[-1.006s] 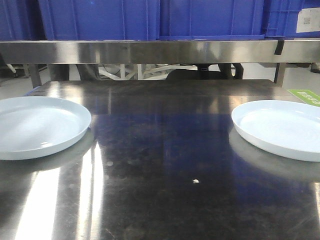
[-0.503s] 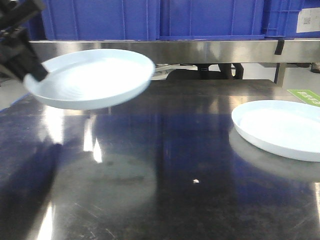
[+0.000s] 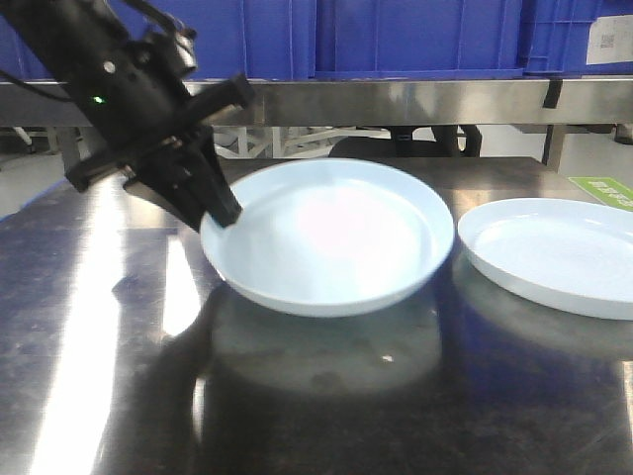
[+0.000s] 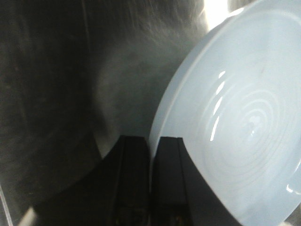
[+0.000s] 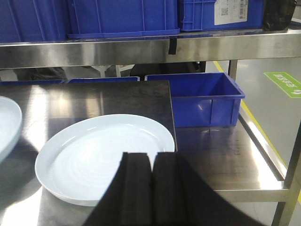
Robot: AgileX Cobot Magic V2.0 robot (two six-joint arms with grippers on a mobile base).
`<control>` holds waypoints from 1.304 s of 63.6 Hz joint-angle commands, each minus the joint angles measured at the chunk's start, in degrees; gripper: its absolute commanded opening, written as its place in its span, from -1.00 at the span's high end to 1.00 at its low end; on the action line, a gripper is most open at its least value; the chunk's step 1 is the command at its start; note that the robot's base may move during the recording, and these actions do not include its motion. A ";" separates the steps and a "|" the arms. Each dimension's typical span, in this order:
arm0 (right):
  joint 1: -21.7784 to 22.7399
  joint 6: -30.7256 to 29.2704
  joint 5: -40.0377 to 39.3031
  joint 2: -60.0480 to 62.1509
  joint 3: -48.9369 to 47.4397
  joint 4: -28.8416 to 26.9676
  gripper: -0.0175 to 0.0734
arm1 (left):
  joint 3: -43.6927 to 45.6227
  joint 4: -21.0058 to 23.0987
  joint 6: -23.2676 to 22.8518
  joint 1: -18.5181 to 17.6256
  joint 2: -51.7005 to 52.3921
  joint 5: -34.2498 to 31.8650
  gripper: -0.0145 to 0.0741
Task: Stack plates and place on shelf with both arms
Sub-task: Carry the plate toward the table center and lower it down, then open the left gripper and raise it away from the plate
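Your dark steel tabletop carries one plate lying flat near its right edge. A second plate tilts over the middle; you cannot tell whether it touches. Behind, the steel shelf bears blue crates.

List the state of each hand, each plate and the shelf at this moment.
Carried plate, tilted, pinched at its rim, not yet stacked.
Left hand, shut on that rim.
Resting plate, flat on the tabletop, untouched.
Right hand, shut, holding nothing.
Shelf, carries blue crates, no plate.
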State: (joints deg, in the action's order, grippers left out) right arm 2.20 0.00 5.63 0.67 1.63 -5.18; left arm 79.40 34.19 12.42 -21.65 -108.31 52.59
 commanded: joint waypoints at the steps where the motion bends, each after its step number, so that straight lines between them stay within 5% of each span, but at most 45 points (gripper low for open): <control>1: 0.19 0.00 -5.09 1.01 0.06 0.54 0.51 | 1.70 2.67 -0.24 -0.94 1.87 -1.19 0.49; 55: 0.19 0.00 -5.09 1.01 0.06 0.54 0.51 | 1.70 -0.03 -5.12 -1.07 1.17 -4.05 0.49; 74: 0.19 0.00 -5.09 1.01 0.06 0.54 0.51 | 1.70 -0.08 -5.12 -1.07 2.83 -5.05 -0.05; 83: 0.19 0.00 -5.09 1.01 0.06 0.54 0.51 | 1.70 -1.98 -5.12 -1.07 4.23 -4.55 -0.12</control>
State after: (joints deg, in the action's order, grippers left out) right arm 2.20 0.00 5.63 0.67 1.63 -5.18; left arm 79.40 31.67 7.89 -22.28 -108.52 48.60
